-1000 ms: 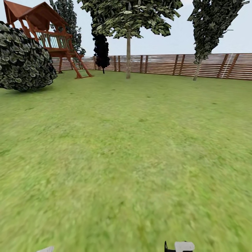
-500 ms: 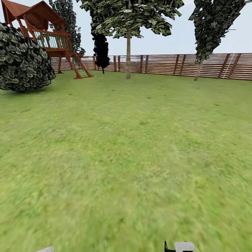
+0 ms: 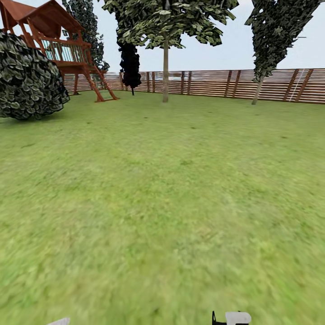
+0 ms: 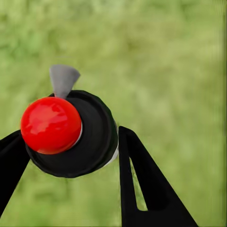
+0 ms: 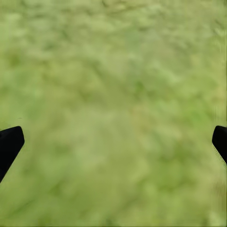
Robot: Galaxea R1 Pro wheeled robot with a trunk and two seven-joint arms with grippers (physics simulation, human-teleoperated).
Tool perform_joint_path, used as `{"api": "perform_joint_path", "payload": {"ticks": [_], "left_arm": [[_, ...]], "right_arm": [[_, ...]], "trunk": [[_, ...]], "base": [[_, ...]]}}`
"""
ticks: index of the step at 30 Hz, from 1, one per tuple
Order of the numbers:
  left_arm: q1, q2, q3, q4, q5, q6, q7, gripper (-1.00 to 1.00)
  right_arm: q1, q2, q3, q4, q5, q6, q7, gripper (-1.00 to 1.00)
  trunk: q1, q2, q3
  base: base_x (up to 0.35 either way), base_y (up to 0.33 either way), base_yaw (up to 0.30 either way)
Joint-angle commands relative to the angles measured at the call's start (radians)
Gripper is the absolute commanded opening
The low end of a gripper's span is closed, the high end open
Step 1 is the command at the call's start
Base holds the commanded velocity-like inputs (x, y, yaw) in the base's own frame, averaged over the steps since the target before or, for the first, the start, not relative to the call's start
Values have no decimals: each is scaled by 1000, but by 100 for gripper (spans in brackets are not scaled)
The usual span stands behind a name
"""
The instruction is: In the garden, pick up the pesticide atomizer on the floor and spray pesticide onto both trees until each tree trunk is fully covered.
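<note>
The pesticide atomizer (image 4: 87, 142) is a black bottle with a red top (image 4: 50, 125) and a grey nozzle (image 4: 63, 80), seen from above in the left wrist view. My left gripper (image 4: 71, 137) is shut on it, one black finger (image 4: 142, 189) pressed against each side, with blurred grass below. My right gripper (image 5: 113, 142) is open and empty over grass. In the head view a tree with a straight pale trunk (image 3: 165, 67) stands far ahead by the fence. Another tree, with a thinner leaning trunk (image 3: 258, 90), stands at the far right.
The lawn (image 3: 162, 203) stretches to a brown slat fence (image 3: 216, 83). At the far left stand a round dark bush (image 3: 29, 76) and a red wooden playhouse (image 3: 58, 40). A near-black conifer (image 3: 131, 63) stands by the fence. White bits of my arms (image 3: 237, 317) show at the bottom edge.
The whole head view has shifted slightly: bush and playhouse slid left, the right tree slid right, so the camera has moved. The arm parts at the bottom edge stay put.
</note>
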Motion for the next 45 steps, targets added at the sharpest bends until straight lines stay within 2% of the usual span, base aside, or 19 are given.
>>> {"api": "perform_joint_path", "payload": {"ticks": [1, 45], "left_arm": [[-1, 0, 1, 0, 6, -4, -1, -100], [1, 4, 3, -2, 7, -4, 0, -100]], "right_arm": [[-1, 0, 8, 1, 3, 0, -10, 100], [-1, 0, 8, 1, 3, 0, -10, 100]], "trunk": [[0, 0, -1], [0, 0, -1]], "base": [[339, 0, 0], [339, 0, 0]]}}
